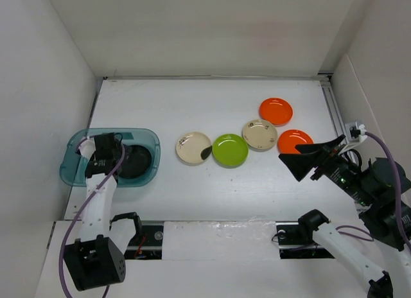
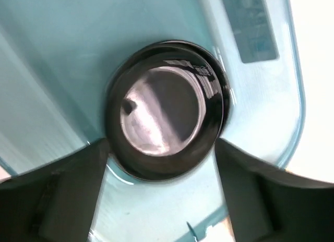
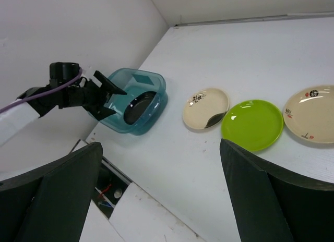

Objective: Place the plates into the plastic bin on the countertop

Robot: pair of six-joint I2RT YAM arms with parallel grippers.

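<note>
Plastic bin (image 2: pixel 62 54): black plate (image 2: pixel 162 111) inside, count unclear; left gripper (image 3: pixel 112 97) above, released; right gripper (image 3: pixel 159 145) released, partly hiding an orange plate (image 1: pixel 292 140).

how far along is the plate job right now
Done: a black plate lies in the bin; whether another sits under it is unclear. In hand: nothing; the left gripper hangs open over the bin, the right gripper is open and empty. Left: five on the countertop: two cream plates, a green plate, two orange plates.
</note>
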